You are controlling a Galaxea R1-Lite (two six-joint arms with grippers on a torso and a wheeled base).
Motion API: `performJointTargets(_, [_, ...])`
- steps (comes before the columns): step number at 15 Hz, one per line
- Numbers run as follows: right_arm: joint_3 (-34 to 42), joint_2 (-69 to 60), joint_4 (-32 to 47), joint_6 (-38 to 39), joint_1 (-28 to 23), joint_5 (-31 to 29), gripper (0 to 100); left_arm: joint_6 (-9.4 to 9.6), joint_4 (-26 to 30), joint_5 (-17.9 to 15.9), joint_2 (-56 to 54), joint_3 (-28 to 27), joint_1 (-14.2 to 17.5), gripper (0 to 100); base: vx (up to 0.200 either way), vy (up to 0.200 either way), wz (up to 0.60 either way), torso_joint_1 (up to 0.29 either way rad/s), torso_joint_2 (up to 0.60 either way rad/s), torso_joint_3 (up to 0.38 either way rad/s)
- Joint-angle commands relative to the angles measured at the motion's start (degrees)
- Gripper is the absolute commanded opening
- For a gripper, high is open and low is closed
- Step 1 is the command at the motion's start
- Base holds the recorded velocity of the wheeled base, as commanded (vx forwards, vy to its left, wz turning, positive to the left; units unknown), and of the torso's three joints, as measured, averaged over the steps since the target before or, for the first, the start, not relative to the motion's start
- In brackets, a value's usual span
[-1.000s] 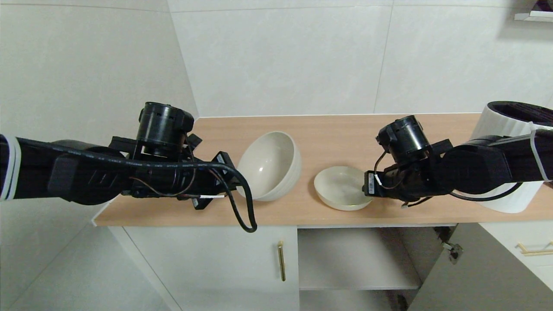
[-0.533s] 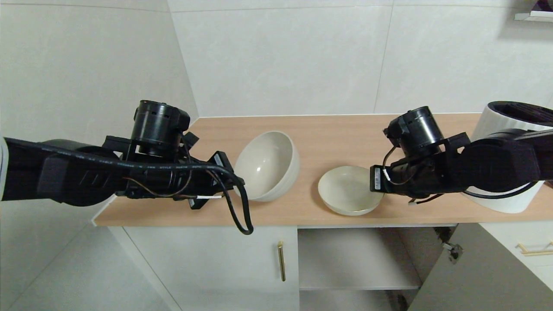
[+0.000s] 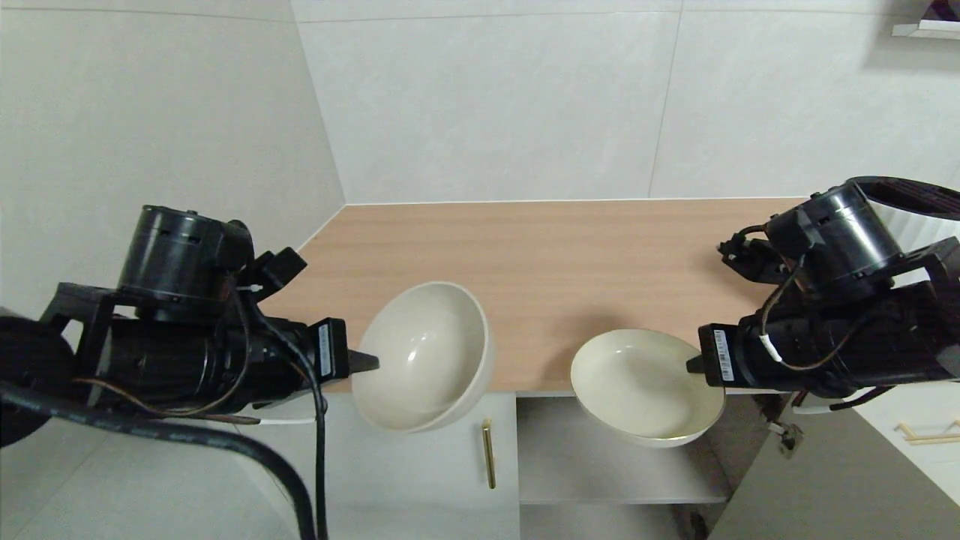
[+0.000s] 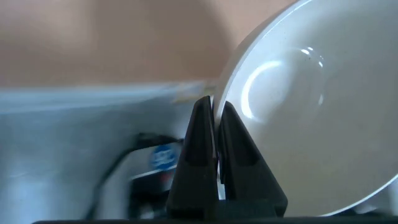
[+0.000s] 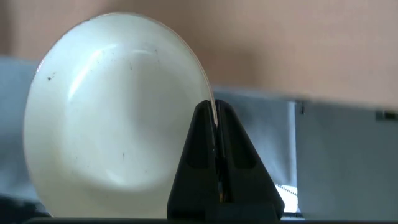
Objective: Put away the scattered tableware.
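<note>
A long surface [image 3: 540,255] of pale, matte wood grain is seen running along a wall of smooth, light tiles. Beneath it, a white cabinet [image 3: 360,465] is shown with a flat closed door on the left and an open compartment with a plain shelf [image 3: 615,457] to the right. A white, ribbed cylindrical container [image 3: 911,214] with a dark rim is partly seen at the surface's right end, behind the right arm. A deep bowl [image 3: 427,360], round, glossy and cream-coloured, is held off the surface, just past its front edge and before the closed door, tilted so that its hollow faces the robot. A shallow bowl [image 3: 645,390], also glossy and cream, with a low, wide curve, is held tilted before the open compartment. The left hand [image 3: 367,362] is pinched narrowly on the deep bowl's thin rim, one black wedge-shaped finger on each side. The right hand [image 3: 694,365] is clamped likewise on the shallow bowl's rim. A slim, brass-coloured bar handle [image 3: 488,454] is fixed upright on the closed door.
</note>
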Motion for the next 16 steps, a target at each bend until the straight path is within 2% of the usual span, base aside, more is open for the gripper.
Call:
performJointTargets(1, [2.4, -2.4, -0.1, -0.1, 0.3, 0.1, 0, 1.79, 1.6, 0.3, -4.6, 2.4, 0.1, 0, 0.000, 0.000, 0.00, 0.000, 0.00, 0.000])
performJointTargets(3, [2.8, -0.9, -0.1, -0.2, 0.4, -0.1, 0, 2.67, 2.9, 0.3, -5.4, 2.7, 0.1, 0, 0.000, 0.000, 0.00, 0.000, 0.00, 0.000])
performJointTargets(5, [3.0, -0.7, -0.1, -0.2, 0.4, -0.2, 0, 2.67, 2.9, 0.3, -5.1, 2.8, -0.2, 0, 0.000, 0.000, 0.00, 0.000, 0.00, 0.000])
performJointTargets(10, [3.0, -0.4, -0.1, -0.2, 0.4, -0.3, 0, 2.67, 2.8, 0.3, -4.1, 3.0, -0.3, 0, -0.200, 0.000, 0.00, 0.004, 0.00, 0.002])
performJointTargets(16, [3.2, 1.1, -1.6, -0.1, 0.3, -0.5, 0, 2.67, 2.7, 0.3, -3.9, 3.0, -0.3, 0, 0.000, 0.000, 0.00, 0.000, 0.00, 0.000])
